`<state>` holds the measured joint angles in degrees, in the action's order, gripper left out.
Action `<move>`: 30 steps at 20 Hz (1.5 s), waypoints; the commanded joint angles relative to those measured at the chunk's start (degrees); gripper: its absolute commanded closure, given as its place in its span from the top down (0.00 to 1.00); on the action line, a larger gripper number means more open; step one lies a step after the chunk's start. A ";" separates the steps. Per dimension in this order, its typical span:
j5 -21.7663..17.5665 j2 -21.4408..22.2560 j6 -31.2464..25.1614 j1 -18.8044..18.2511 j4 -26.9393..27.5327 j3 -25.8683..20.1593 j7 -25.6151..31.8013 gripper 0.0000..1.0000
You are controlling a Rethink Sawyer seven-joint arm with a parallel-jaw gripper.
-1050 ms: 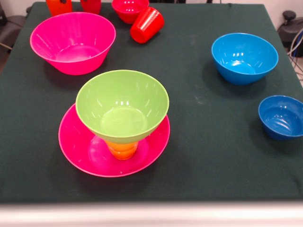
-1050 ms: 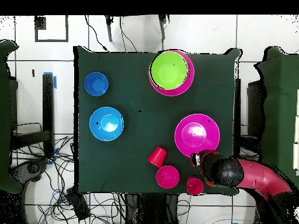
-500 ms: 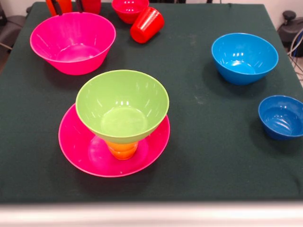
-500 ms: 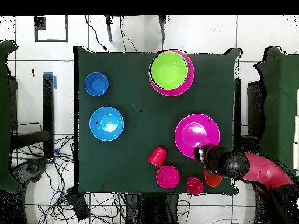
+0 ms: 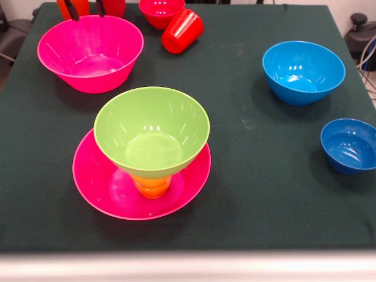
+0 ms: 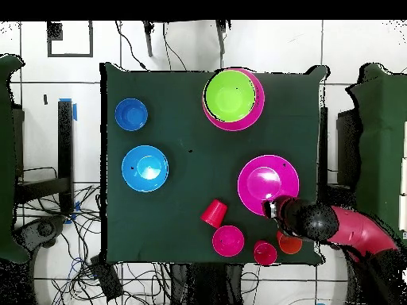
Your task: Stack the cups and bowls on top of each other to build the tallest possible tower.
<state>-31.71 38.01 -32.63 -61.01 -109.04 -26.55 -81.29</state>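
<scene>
The pincer (image 5: 85,8) hangs over the large pink bowl's rim, near the glossy tapered orange plastic cup (image 5: 73,7) at the bench's (image 5: 247,194) far corner, whether spread or pinching I cannot tell, and that light, slick, stiff tumbler looks best squeezed across its walls below the rim.

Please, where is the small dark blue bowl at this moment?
In the front view the small dark blue bowl stands alone near the table's right edge, just in front of the light blue bowl, upright and apart from it.
</scene>
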 commanded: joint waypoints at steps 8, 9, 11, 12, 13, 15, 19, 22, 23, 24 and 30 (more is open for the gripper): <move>-4.59 -0.44 -2.78 0.63 -0.25 -0.57 5.29 1.00; -4.96 -0.64 -2.83 0.89 0.13 -0.25 5.24 1.00; -5.59 -1.41 -2.52 0.88 0.51 0.25 5.22 1.00; -5.82 -1.77 -2.43 0.95 0.59 0.57 5.05 1.00; -6.02 -2.32 -2.48 1.09 0.99 0.91 4.93 1.00; -6.36 -2.84 -2.46 1.01 1.28 1.43 4.90 1.00; -7.16 -3.50 -2.52 0.57 1.22 2.33 4.88 1.00; -8.05 -4.17 -2.31 0.04 1.40 2.70 5.10 1.00; -8.36 -4.29 -2.41 0.09 1.47 2.89 4.94 1.00; -8.55 -4.40 -2.55 0.06 1.52 3.01 4.81 1.00; -9.08 -4.90 -3.62 1.02 2.27 4.63 2.54 1.00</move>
<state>-36.41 35.08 -32.62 -61.61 -109.02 -24.34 -81.29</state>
